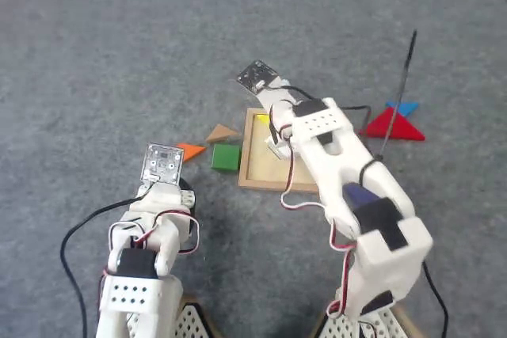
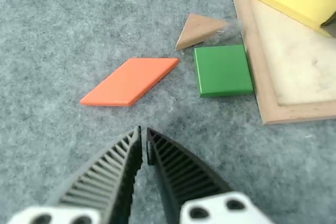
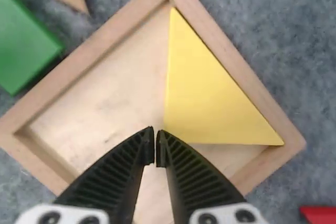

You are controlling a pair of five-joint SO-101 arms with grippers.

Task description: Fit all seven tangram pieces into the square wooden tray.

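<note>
Surface: grey fuzzy carpet (image 1: 95,61).
My right gripper (image 3: 155,148): closed, flat yellow wooden triangle (image 3: 205,98) beside fingertips.
My left gripper (image 2: 143,142): closed, empty.

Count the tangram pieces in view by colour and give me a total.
yellow triangle: 1
green square: 1
orange parallelogram: 1
tan triangle: 1
red triangle: 1
blue pieces: 2
Total: 7

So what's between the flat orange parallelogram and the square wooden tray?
The green square block, beside the wooden tray, in the left wrist view.
</note>
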